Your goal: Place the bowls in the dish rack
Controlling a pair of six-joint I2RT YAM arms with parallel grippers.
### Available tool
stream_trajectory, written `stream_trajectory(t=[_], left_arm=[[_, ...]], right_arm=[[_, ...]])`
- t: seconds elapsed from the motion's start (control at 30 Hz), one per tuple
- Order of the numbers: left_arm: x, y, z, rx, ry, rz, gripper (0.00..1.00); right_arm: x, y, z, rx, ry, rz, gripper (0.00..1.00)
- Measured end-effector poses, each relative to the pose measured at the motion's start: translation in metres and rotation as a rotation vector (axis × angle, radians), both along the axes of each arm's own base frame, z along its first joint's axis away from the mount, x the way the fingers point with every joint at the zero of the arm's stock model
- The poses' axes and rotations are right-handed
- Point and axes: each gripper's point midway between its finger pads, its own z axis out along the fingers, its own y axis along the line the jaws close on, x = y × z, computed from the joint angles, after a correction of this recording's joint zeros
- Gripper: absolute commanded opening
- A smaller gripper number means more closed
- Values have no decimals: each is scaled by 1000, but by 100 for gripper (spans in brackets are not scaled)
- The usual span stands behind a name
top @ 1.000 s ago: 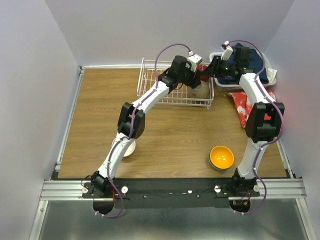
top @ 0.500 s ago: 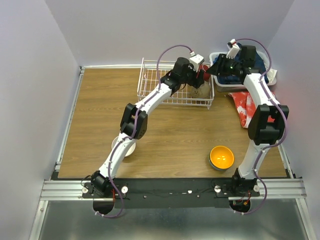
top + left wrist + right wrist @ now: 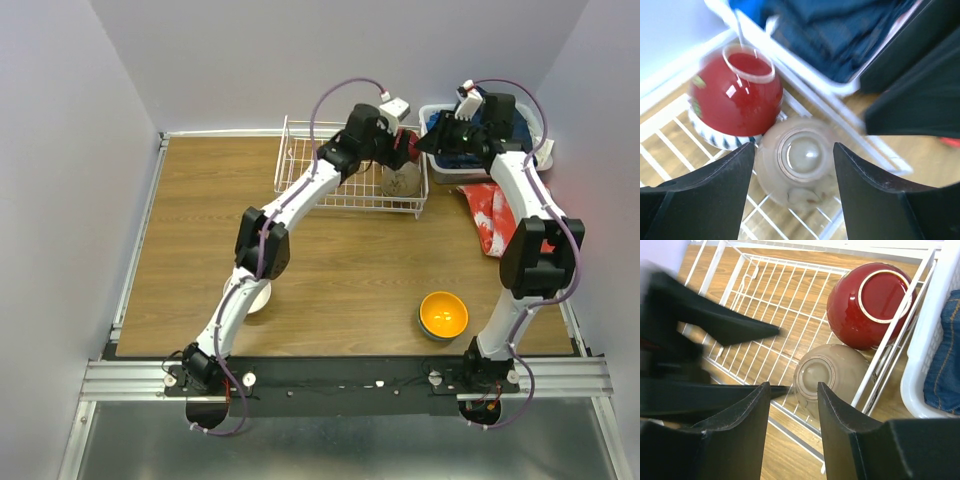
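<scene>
At the 3 o'clock end of the white wire dish rack (image 3: 330, 175), whose long axis runs 9 to 3 o'clock, the left arm (image 3: 300, 195) reaches fully out. The left gripper (image 3: 792, 155) hangs spread and empty over a matte tan bowl (image 3: 799, 160), round foot ring up. A glossy red bowl (image 3: 735, 97), also overturned, sits just beside it. The right gripper (image 3: 794, 390) hovers near, fingers parted, empty.

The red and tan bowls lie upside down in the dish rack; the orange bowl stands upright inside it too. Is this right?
No: the orange bowl stands upright on the table, outside the dish rack, as the top external view shows. The rest is right.
</scene>
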Motion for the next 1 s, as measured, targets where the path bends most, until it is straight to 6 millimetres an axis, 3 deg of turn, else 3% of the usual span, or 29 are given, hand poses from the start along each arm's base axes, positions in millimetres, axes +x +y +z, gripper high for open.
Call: stream_trajectory(t=[0.03, 0.13, 0.17, 0.23, 0.27, 0.37, 0.47, 0.53, 0.57, 0.7, 0.77, 1.0], left_arm=[[-2, 3, 12, -9, -1, 0, 75], [-12, 20, 80, -77, -47, 3, 76], [-20, 36, 114, -107, -69, 13, 76], [-32, 65, 160, -146, -104, 35, 77], [-43, 94, 190, -168, -137, 64, 78], [-65, 159, 226, -170, -189, 151, 79], [-90, 223, 210, -81, -187, 265, 81], [-117, 257, 169, 55, -162, 311, 89], [-130, 268, 144, 115, -133, 322, 89], [-186, 318, 55, 372, 10, 341, 89], [-210, 353, 26, 506, 93, 351, 88], [-260, 441, -23, 733, 292, 389, 84]], right_arm=[[-1, -1, 1, -3, -2, -4, 50], [-3, -4, 6, -23, -23, -12, 50], [-3, -5, 7, -31, -29, -14, 50], [-6, -8, 10, -47, -45, -12, 50], [-9, -10, 13, -62, -57, -5, 51], [-28, -12, 20, -119, -87, 30, 51], [-55, -15, 28, -204, -134, 89, 52], [-76, -15, 32, -263, -173, 140, 54], [-97, -14, 31, -310, -193, 192, 54], [-149, -2, 27, -394, -234, 324, 54], [-171, 7, 20, -419, -238, 394, 54], [-229, 29, -19, -498, -141, 619, 54]])
